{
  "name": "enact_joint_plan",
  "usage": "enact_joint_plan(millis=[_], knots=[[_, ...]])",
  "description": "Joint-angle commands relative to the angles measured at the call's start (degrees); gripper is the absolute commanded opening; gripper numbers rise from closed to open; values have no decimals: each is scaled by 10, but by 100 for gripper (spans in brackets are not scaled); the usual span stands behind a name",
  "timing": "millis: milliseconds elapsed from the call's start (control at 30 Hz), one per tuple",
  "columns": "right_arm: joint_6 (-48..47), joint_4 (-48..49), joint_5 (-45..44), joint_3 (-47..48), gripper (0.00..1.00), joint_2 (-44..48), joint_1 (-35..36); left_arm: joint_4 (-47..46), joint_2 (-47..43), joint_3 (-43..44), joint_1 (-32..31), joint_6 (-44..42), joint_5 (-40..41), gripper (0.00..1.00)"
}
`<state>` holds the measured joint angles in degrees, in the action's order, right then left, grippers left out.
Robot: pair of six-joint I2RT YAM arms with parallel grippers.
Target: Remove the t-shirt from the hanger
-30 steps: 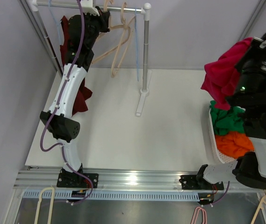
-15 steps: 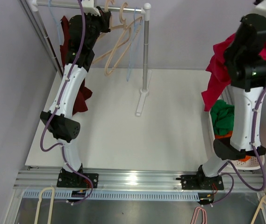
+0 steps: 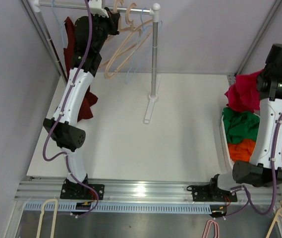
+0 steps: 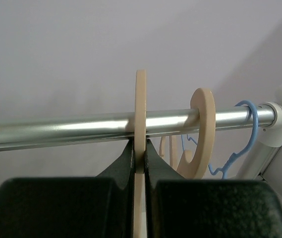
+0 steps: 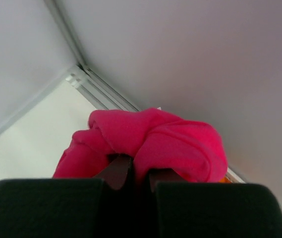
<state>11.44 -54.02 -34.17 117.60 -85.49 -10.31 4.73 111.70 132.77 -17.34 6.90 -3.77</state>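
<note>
Because it's crumpled into a magenta wad, the t-shirt [image 3: 242,93] shows no clear long axis. It sags from the right gripper [image 5: 138,173], jaws pinched on a fold, over the laundry basket [image 3: 224,141]. The left gripper [image 4: 140,157] has its jaws clamped on a wooden hanger [image 4: 140,109] hooked over the rail [image 4: 56,130].

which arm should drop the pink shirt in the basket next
Right, likely. The right gripper is shut on the pink t-shirt at the basket; the left gripper is far off, clamped on a wooden hanger on the rail.
</note>
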Motion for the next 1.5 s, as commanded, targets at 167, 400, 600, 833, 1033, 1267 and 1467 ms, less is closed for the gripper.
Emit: enact_joint_plan(millis=[167,400,600,833,1033,1267,1467], knots=[[131,128,-21,-328,0,154,-65,-36,-10,10,-5,5,-12,1],[283,158,-2,-543,0,132,-95,-33,-19,-4,-5,4,-1,1],[314,202,62,-652,0,136,-141,-72,-56,-70,-4,-6,59,1],[357,208,20,-715,0,196,-155,-78,-82,-96,-3,0,54,1],[337,252,128,-752,28,176,-208,-87,-106,-122,-3,7,42,28],[321,232,86,-704,47,230,-196,-62,-105,-77,-3,4,25,54],[296,197,7,-639,74,259,-153,-52,-114,-48,-4,6,27,57]])
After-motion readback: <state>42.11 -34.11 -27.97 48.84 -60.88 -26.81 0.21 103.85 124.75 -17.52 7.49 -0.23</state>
